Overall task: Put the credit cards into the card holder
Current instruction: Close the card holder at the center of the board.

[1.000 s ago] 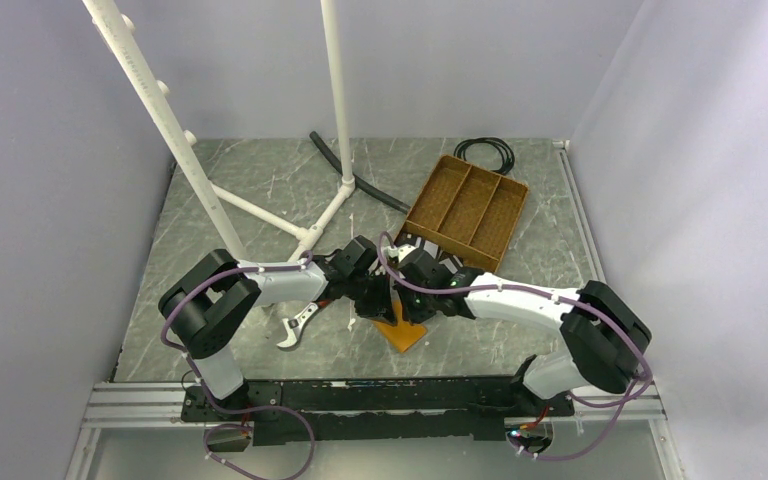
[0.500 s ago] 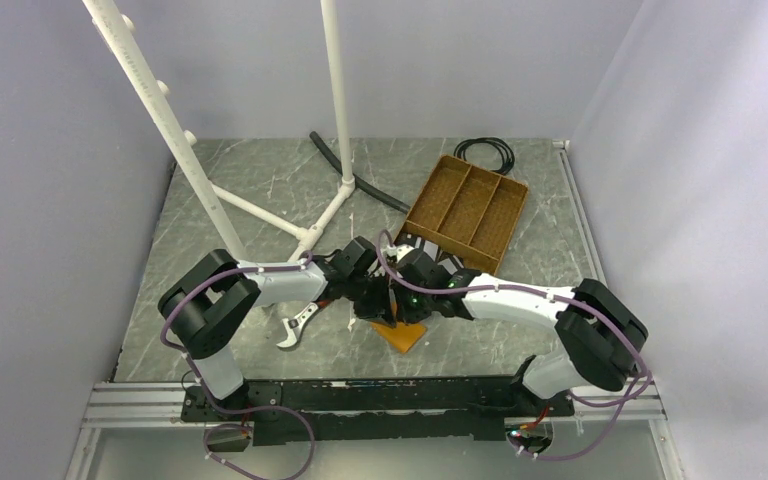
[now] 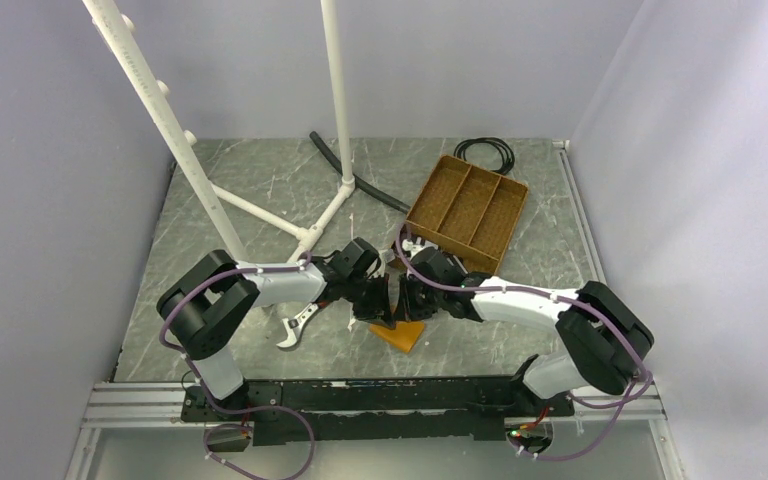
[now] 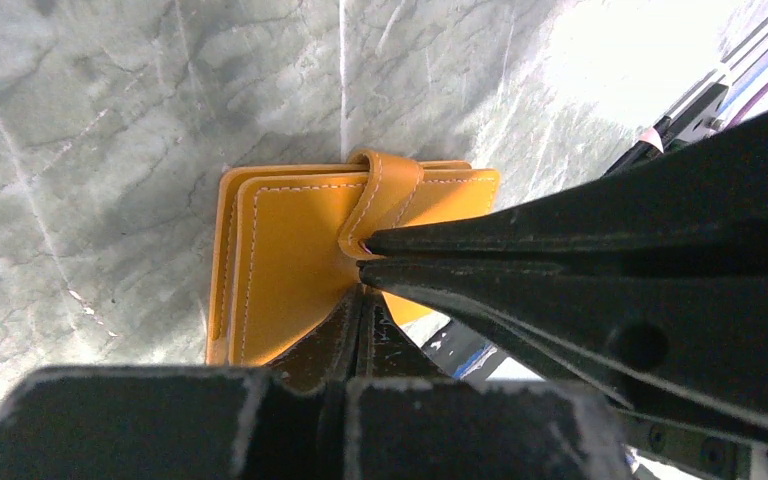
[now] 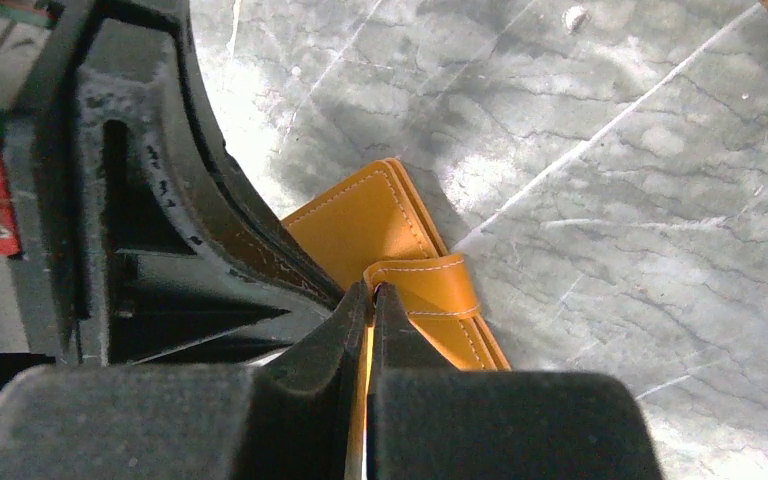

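The card holder (image 3: 401, 335), an orange folded wallet with a strap, lies on the table between the arms. It also shows in the left wrist view (image 4: 280, 260) and the right wrist view (image 5: 360, 225). My right gripper (image 5: 371, 290) is shut on the strap (image 5: 430, 285). My left gripper (image 4: 360, 295) is shut, its tips resting on the wallet's face beside the strap. In the top view both grippers meet over the wallet, left (image 3: 380, 303) and right (image 3: 396, 303). A dark, blue and white flat piece (image 4: 470, 345) shows under the wallet's edge. I cannot pick out the credit cards for certain.
A brown divided tray (image 3: 467, 210) stands at the back right, a black cable coil (image 3: 487, 152) behind it. A white pipe stand (image 3: 310, 235) and a black hose (image 3: 360, 185) are at the back left. A metal tool (image 3: 297, 328) lies left of the wallet.
My right wrist has drawn back a little toward the tray, still holding the strap. The raised flap has come lower over the wallet. The left arm has barely moved.
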You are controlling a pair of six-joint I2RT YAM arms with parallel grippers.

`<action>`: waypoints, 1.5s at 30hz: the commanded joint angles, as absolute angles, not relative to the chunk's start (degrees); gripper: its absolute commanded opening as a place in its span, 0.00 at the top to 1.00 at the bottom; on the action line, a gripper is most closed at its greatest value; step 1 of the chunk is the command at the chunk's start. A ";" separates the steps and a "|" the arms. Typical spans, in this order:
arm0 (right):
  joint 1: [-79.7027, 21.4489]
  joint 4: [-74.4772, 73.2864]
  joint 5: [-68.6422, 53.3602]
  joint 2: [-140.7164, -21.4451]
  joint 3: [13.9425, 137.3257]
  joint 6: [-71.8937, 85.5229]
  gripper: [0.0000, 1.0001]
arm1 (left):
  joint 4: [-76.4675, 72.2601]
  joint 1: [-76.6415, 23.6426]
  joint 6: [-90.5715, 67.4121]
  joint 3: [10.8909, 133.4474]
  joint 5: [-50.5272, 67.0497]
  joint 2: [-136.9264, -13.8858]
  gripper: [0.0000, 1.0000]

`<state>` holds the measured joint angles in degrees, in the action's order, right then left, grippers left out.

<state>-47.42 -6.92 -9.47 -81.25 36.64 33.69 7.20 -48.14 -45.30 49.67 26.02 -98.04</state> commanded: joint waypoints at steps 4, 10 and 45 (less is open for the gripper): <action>-42.38 -15.02 -16.77 -79.44 32.88 33.19 1.00 | 9.06 -48.74 -44.51 47.61 22.37 -97.22 1.00; -41.83 -17.69 -15.60 -78.10 34.43 29.94 1.00 | 8.53 -48.63 -44.40 47.93 23.02 -98.11 1.00; -53.44 -17.40 -11.51 -86.65 35.79 40.59 0.99 | 4.44 -47.50 -46.02 45.05 24.06 -98.60 1.00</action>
